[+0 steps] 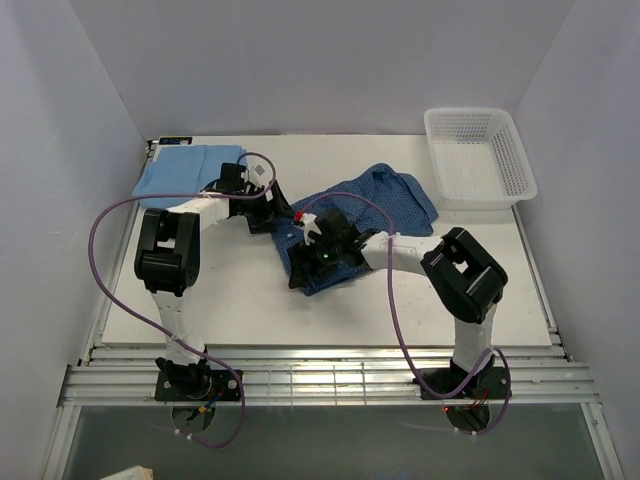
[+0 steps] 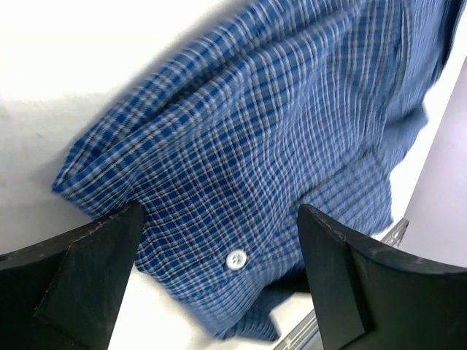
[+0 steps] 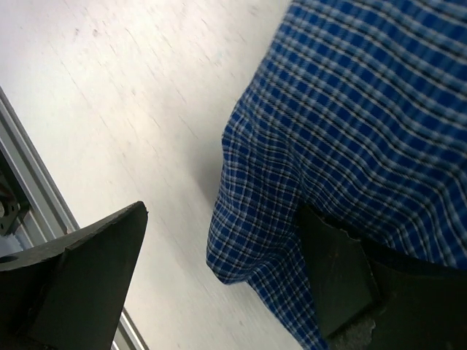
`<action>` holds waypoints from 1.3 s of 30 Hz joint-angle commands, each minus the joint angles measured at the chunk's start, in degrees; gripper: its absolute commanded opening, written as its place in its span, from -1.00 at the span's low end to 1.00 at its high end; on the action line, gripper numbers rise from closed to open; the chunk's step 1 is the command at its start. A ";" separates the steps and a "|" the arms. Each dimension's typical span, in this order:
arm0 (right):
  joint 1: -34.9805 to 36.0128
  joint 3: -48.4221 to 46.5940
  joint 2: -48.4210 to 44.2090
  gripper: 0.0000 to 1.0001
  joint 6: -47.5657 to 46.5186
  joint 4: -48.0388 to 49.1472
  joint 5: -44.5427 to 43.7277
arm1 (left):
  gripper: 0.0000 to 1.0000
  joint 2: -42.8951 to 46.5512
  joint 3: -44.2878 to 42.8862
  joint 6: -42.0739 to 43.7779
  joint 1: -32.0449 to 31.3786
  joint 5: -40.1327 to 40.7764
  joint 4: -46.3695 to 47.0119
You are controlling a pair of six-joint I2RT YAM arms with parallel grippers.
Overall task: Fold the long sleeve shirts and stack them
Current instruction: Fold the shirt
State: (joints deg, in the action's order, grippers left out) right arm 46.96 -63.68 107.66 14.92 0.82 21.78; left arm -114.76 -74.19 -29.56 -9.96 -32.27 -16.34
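The dark blue check shirt (image 1: 385,200) lies crumpled in the middle of the table. The plain light blue shirt (image 1: 185,170) lies flat at the back left. My left gripper (image 1: 275,217) is open at the check shirt's left edge. In the left wrist view the gripper (image 2: 219,270) straddles the cloth (image 2: 292,117) near a white button (image 2: 236,259). My right gripper (image 1: 304,268) is open at the shirt's near left corner. In the right wrist view the gripper (image 3: 219,270) has a fold of the check cloth (image 3: 365,109) between its fingers, the right finger (image 3: 336,277) against it.
A white plastic mesh basket (image 1: 478,155) stands at the back right. The white table (image 1: 230,290) ends in metal rails (image 1: 330,380) along the near edge. Grey walls close in the left, right and back.
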 commanded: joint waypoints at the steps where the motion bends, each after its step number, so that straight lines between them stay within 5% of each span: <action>1: 4.18 -5.57 4.39 0.80 0.64 -4.07 -5.51 | 0.96 -2.48 -2.44 2.75 1.43 4.59 -2.65; 14: 6.39 -14.28 -1.39 0.80 0.03 -1.61 -6.40 | 0.96 3.38 -4.82 1.26 2.40 1.15 -0.80; 28: -6.96 -4.35 -17.83 0.80 4.33 -5.29 -9.13 | 0.96 28.44 24.69 -6.38 2.31 1.16 -3.26; 35: -11.63 -3.47 -17.48 0.80 3.81 -7.40 -6.49 | 0.94 26.09 28.58 -6.30 2.13 4.24 -1.42; 39: -12.07 -3.29 -16.95 0.80 3.28 -8.81 -7.28 | 0.68 21.87 28.40 -6.91 1.96 0.11 2.18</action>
State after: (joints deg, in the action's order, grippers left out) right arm 35.11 -66.94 90.48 18.92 -7.14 13.85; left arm -90.87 -45.45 -35.92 -7.86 -29.47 -17.74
